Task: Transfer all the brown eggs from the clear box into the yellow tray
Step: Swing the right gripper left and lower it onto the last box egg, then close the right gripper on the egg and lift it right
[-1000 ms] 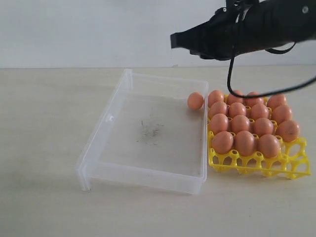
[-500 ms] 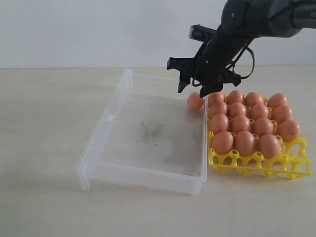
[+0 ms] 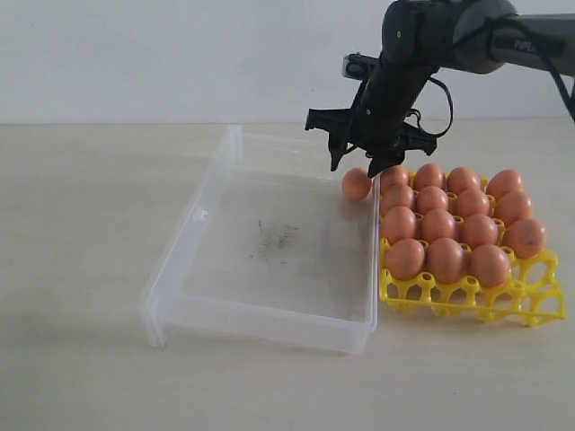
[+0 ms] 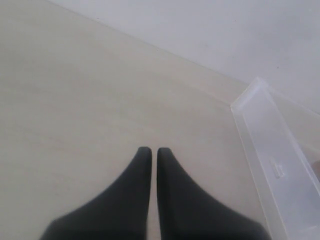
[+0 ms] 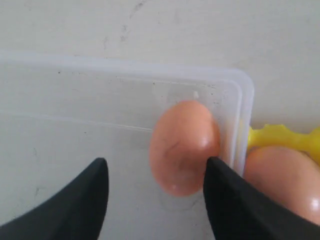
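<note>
A smooth orange-brown oval egg [image 3: 356,184] lies in the clear plastic box's [image 3: 269,269] one-o'clock corner, its long axis along the side wall. The right fingers [image 5: 230,200] are wide, one on each side of it. The left fingers [image 4: 135,190] are pressed together.

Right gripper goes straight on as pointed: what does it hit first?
Likely the egg in the clear box corner, below the open right gripper; one fingertip may clip the box wall. Depth unclear.
</note>
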